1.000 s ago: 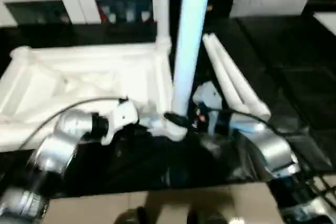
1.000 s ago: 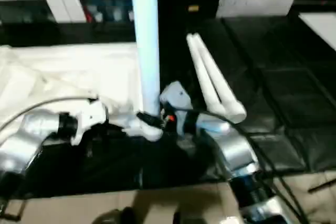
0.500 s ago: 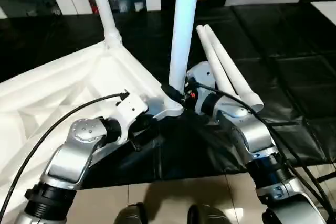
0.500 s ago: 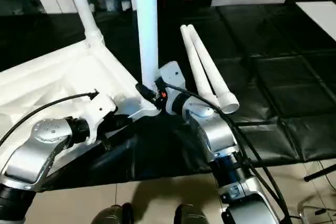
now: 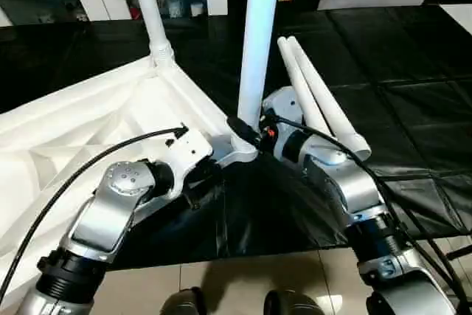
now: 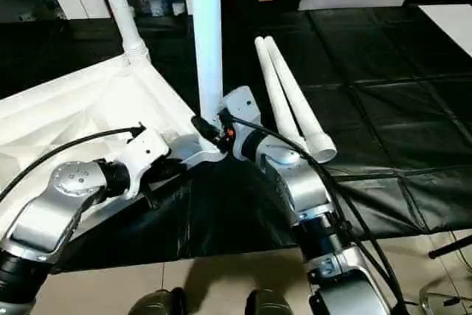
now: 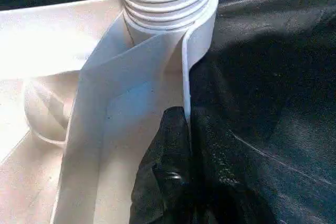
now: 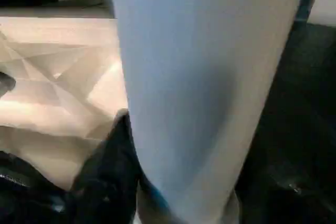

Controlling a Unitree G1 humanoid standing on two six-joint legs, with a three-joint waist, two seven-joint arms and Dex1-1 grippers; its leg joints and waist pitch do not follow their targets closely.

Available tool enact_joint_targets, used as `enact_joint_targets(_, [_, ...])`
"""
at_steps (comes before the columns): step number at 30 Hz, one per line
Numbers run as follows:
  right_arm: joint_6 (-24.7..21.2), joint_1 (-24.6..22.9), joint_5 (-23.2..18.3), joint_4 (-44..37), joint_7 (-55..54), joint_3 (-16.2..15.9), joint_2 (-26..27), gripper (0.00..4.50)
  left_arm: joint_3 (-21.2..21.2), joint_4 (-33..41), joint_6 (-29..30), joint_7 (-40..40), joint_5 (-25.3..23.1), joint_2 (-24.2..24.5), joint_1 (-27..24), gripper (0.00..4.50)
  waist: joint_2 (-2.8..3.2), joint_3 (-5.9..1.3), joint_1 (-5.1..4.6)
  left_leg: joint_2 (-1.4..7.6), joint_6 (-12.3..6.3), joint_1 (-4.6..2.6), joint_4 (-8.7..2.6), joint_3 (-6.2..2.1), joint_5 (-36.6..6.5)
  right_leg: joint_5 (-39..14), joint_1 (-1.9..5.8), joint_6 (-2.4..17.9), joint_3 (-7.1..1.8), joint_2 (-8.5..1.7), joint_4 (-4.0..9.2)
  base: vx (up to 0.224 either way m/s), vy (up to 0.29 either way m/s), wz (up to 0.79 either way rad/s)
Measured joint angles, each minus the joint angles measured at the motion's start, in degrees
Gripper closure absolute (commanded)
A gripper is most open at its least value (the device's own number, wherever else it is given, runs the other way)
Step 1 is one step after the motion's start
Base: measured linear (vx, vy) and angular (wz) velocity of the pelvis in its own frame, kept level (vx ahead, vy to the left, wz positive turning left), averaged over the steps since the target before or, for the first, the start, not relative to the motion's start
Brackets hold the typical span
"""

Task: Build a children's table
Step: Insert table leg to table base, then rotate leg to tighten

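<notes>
Since a second ago the table top has turned, bringing a second upright leg (image 5: pixel 150 12) over to upper left, seated in the far corner socket of the table top (image 5: pixel 88 138); the spare legs are sitting as before. Table top is lying upside down, ribbed underside up, across the left half of the frame on the black work surface (image 5: pixel 413 108). Near leg (image 5: pixel 260 42) is standing upright at centre in the near corner socket (image 7: pixel 168 9). Right gripper (image 5: pixel 247 132) is nearly shut at this leg's base, one black finger (image 8: pixel 107 169) pressing against its side. Left gripper (image 7: pixel 176 145) is pinching nearly shut on the top's thin edge wall just below that socket. Two spare legs (image 5: pixel 317 94) are lying side by side, touching, right of centre.
</notes>
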State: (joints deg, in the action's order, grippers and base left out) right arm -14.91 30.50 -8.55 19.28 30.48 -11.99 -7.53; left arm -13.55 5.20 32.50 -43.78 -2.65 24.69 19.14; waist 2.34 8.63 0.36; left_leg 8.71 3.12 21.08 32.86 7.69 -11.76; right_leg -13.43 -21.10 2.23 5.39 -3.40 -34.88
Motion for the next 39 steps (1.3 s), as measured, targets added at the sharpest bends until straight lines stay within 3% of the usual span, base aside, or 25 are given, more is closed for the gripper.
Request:
enact_joint_targets(3, [0.4, 0.0, 0.0, 0.6, 0.0, 0.3, 0.0, 1.44, -0.7, -0.8, -0.2, 0.0, 0.0, 0.2, 1.0, 4.50, 0.23, -0.13, 0.05, 0.32, -0.01, 0.00, 0.00, 0.52, 0.4, 0.3, 0.00, 0.4, -0.01, 0.00, -0.08, 0.000, 0.000, 0.00])
enact_joint_targets(9, [1.7, -2.2, 0.2, 1.7, 0.8, 0.4, -0.9, 0.96, -1.7, -2.2, -3.2, -0.9, 0.0, 1.8, 2.3, 4.50, 0.49, -0.31, 0.11, 0.40, -0.20, 0.24, -0.01, 0.74, 0.8, 0.2, -0.34, 0.2, -0.02, 0.00, -0.01, 0.000, 0.000, 0.00])
enact_joint_targets(11, [1.8, -5.1, -0.5, -1.6, 2.5, 1.1, -2.4, 0.90, -2.6, -3.7, -5.4, -2.1, 0.0, 2.9, 3.4, 4.50, 0.48, -0.32, 0.46, 0.41, -0.51, 0.45, 0.00, 0.76, 1.0, 0.2, -0.51, 0.2, -0.02, 0.00, 0.01, 0.000, 0.000, 0.00])
enact_joint_targets(13, [1.2, -8.3, -1.8, -4.1, 4.3, 1.7, -4.0, 0.55, -2.7, -4.7, -7.3, -3.1, 0.0, 4.2, 3.8, 4.50, 0.45, -0.35, 0.31, 0.43, -0.56, 0.64, 0.00, 0.81, 1.0, 0.2, -0.68, 0.2, -0.03, -0.01, 0.00, 0.000, 0.000, 0.00])
enact_joint_targets(16, [-0.1, -12.2, -2.5, -5.6, 6.6, 1.4, -5.9, 0.42, -2.5, -6.4, -10.1, -4.5, 0.1, 4.9, 4.4, 4.50, 0.50, -0.36, 0.05, 0.48, -0.66, 0.99, 0.08, 0.82, 1.1, 0.2, -1.02, 0.2, 0.00, 0.00, -0.12, 0.000, 0.000, 0.00])
enact_joint_targets(20, [-0.1, -14.7, -4.1, -11.8, 10.1, 1.6, -9.4, 0.07, -3.1, -10.4, -15.6, -8.5, 0.7, 7.0, 5.6, 4.50, 0.51, -0.37, 0.05, 0.60, -0.68, 0.95, 0.13, 0.82, 1.1, 0.2, -1.02, 0.2, 0.09, 0.04, -0.18, 0.000, 0.000, 0.00])
enact_joint_targets(30, [-0.7, -13.9, -4.5, -16.0, 14.4, 3.0, -14.2, 0.01, -4.3, -16.0, -24.6, -16.8, 1.7, 10.0, 7.8, 4.50, 0.52, -0.47, 0.73, 0.65, -0.77, 0.99, 0.39, 0.94, 1.1, 0.2, -0.99, 0.2, 0.07, 0.03, -0.30, 0.000, 0.000, 0.00])
enact_joint_targets(36, [-0.5, -12.2, -5.3, -16.3, 18.8, 2.2, -15.6, 0.01, -5.5, -16.8, -28.2, -22.2, 3.0, 10.8, 7.7, 4.50, 0.51, -0.52, 2.02, 0.73, -0.84, 0.99, 0.84, 0.97, 1.0, 0.2, -0.98, 0.2, 0.07, 0.01, -0.65, 0.000, 0.000, 0.00])
enact_joint_targets(39, [0.0, -10.8, -5.3, -15.0, 20.8, 0.9, -15.7, 0.01, -5.9, -16.9, -29.0, -22.9, 2.9, 10.8, 7.7, 4.50, 0.50, -0.53, 2.01, 0.73, -0.85, 0.98, 1.13, 1.01, 1.0, 0.3, -0.97, 0.3, 0.02, -0.04, -0.92, 0.000, 0.000, 0.00])
